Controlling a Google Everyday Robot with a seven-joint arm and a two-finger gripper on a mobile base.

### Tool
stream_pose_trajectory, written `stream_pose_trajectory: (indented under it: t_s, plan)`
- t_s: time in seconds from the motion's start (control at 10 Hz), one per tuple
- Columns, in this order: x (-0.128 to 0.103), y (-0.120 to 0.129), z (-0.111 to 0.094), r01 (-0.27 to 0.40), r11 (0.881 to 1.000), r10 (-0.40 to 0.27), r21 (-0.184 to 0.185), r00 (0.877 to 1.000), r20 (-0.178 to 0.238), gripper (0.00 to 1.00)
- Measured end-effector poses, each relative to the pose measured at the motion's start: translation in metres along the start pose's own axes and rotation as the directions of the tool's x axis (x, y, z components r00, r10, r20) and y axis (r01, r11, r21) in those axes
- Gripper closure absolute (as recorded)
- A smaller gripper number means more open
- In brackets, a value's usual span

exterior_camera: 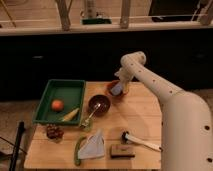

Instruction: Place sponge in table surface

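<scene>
The sponge (117, 89) sits at the orange bowl (125, 92) at the far edge of the worktop (142, 114), just behind and right of the dark bowl (98, 105); whether it rests in the orange bowl or hangs just above it is unclear. The gripper (120, 83) is right at the sponge, reaching in from the white arm (155, 87) on the right, and I cannot tell whether its jaws are open or closed on it. A pale utensil (90, 118) leans out of the dark bowl toward the near side. Left of the dark bowl lies the green tray (60, 84), holding an orange fruit (57, 105) and a yellow piece (70, 115). Near-left of the dark bowl is a brown clump (54, 132). Nearer still lie a cloth (94, 146) beside a green strip (77, 150), a brown block (121, 151) and a brush (141, 142).
</scene>
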Motion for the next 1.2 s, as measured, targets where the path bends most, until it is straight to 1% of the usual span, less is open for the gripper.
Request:
stream_pose_trajectory:
  t_s: [0.3, 0.4, 0.5, 0.6, 0.8, 1.2]
  plan:
    - [-0.011, -0.002, 0.008, 0.04, 0.999, -0.04, -0.02, 0.999, 0.006, 0.2]
    - [-0.012, -0.001, 0.01, 0.046, 0.999, -0.045, -0.025, 0.999, 0.005, 0.21]
    - [-0.012, -0.001, 0.01, 0.048, 0.998, -0.048, -0.027, 0.999, 0.006, 0.25]
    - [-0.013, -0.002, 0.011, 0.053, 0.998, -0.052, -0.029, 0.999, 0.008, 0.26]
    - [-0.019, -0.004, 0.014, 0.064, 0.997, -0.064, -0.037, 0.998, 0.011, 0.21]
    - [-0.025, -0.007, 0.022, 0.081, 0.995, -0.08, -0.055, 0.997, 0.02, 0.21]
